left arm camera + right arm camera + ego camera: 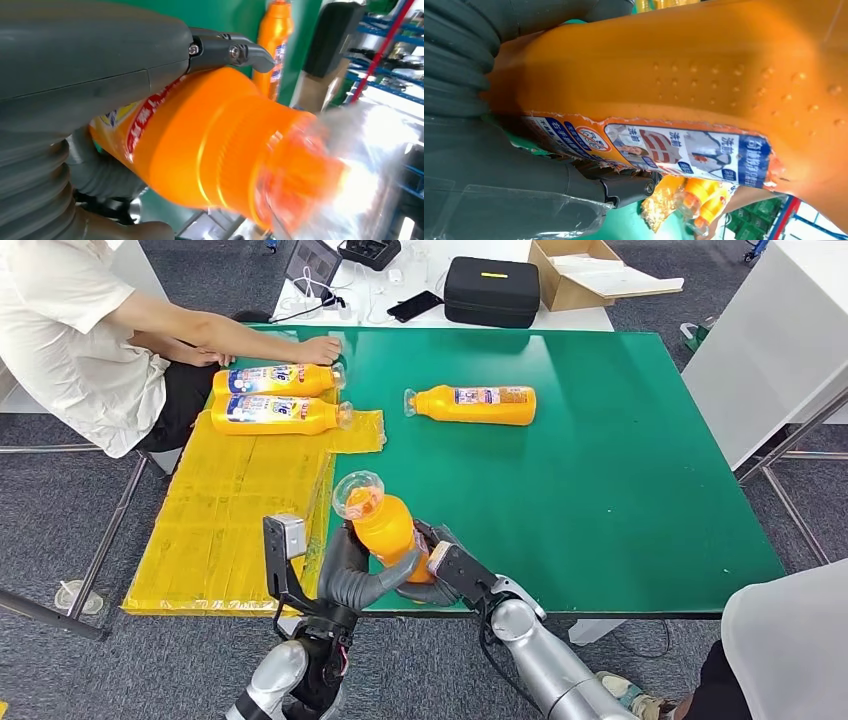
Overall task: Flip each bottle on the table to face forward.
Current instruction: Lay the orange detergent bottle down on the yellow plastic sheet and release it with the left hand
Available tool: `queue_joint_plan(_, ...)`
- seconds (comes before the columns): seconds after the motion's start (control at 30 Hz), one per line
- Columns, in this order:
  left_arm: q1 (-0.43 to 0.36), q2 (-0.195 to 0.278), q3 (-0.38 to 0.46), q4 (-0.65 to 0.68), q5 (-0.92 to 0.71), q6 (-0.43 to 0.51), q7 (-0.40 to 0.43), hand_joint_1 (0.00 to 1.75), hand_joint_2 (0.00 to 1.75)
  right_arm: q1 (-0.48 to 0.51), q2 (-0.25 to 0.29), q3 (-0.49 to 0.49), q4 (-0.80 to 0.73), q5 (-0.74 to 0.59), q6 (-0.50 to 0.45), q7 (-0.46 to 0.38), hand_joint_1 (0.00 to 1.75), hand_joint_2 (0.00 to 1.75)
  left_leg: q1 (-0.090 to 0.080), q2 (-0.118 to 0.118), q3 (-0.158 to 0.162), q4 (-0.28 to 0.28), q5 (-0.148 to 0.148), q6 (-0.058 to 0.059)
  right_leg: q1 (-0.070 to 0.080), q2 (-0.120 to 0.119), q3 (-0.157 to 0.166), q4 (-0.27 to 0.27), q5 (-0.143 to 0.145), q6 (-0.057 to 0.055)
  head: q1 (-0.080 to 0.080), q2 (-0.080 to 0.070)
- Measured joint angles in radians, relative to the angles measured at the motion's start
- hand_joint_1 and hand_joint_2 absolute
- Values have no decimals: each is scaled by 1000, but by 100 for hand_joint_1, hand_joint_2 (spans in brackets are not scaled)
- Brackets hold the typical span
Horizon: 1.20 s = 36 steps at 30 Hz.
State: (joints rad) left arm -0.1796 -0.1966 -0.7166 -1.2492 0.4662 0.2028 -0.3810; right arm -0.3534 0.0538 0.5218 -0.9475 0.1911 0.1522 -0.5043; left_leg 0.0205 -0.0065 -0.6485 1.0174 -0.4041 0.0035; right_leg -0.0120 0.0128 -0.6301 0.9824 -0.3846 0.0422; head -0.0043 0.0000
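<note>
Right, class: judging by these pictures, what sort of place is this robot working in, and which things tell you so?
Probably a lab or workshop set up for robot trials. A green-topped table holds identical orange bottles, a person sits beside it, and a desk behind carries cables and a black case.

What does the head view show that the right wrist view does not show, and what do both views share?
Only the head view shows the whole green table, the lone bottle lying on its side, the black case and the left hand together with the right hand around the held bottle.

Only the right wrist view shows the held bottle's label close up, with raised dots above it.

Both show the held bottle, the right hand and the two bottles on the yellow sheet.
</note>
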Motion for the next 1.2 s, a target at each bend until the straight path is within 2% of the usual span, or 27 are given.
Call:
queue_joint_plan(0.27,-9,0,5,0,18,-15,10,3,175,-18,-2,10,0,-9,12,-2,175,175,0,0,0,0,0,0,0,0,0,0,0,0,0,0)
queue_joint_plan(0.3,-11,1,5,1,22,-21,12,41,175,-19,-2,10,0,-11,12,-2,175,175,0,0,0,0,0,0,0,0,0,0,0,0,0,0)
queue_joint_plan(0.4,-17,2,7,5,35,-45,15,168,175,-20,-3,11,-1,-26,20,-6,175,175,0,0,0,0,0,0,0,0,0,0,0,0,0,0)
queue_joint_plan(0.43,-18,3,7,7,37,-52,14,175,175,-20,-5,11,-2,-33,23,-7,175,175,0,-1,0,0,0,0,0,0,0,0,0,0,0,0)
queue_joint_plan(0.67,-25,5,7,19,5,-64,-35,175,175,-31,-22,7,-15,-69,33,-8,175,175,0,-1,0,0,0,0,0,-1,0,0,0,0,0,0)
queue_joint_plan(0.8,-32,-1,3,25,-57,-23,-102,175,175,-42,-24,7,-23,-85,50,-9,172,175,0,-1,0,0,0,0,0,-1,0,0,0,0,0,0)
queue_joint_plan(0.9,-36,-10,4,29,-78,11,-124,175,175,-50,-23,7,-28,-95,58,-7,172,175,0,-1,0,0,0,0,0,-1,0,0,0,0,0,0)
queue_joint_plan(0.97,-39,-15,4,34,-84,24,-130,175,175,-53,-23,7,-31,-99,60,-3,166,175,0,-1,0,0,0,0,0,-1,0,0,0,0,0,0)
queue_joint_plan(1.03,-43,-17,4,39,-87,28,-133,175,175,-54,-23,7,-33,-101,61,0,144,175,0,-1,0,0,0,0,0,-1,0,0,0,0,0,0)
queue_joint_plan(1.1,-46,-19,4,44,-89,28,-134,175,175,-56,-23,7,-34,-103,61,4,63,175,0,-1,0,0,0,0,0,-1,0,0,0,0,0,0)
queue_joint_plan(1.17,-48,-20,4,49,-89,27,-135,175,175,-56,-23,6,-37,-108,57,10,0,175,0,-1,0,0,0,0,0,-1,0,0,0,0,0,0)
queue_joint_plan(1.2,-49,-20,5,51,-89,26,-135,175,175,-57,-23,5,-38,-112,52,13,0,175,0,-1,0,0,0,0,0,-1,0,0,0,0,0,0)
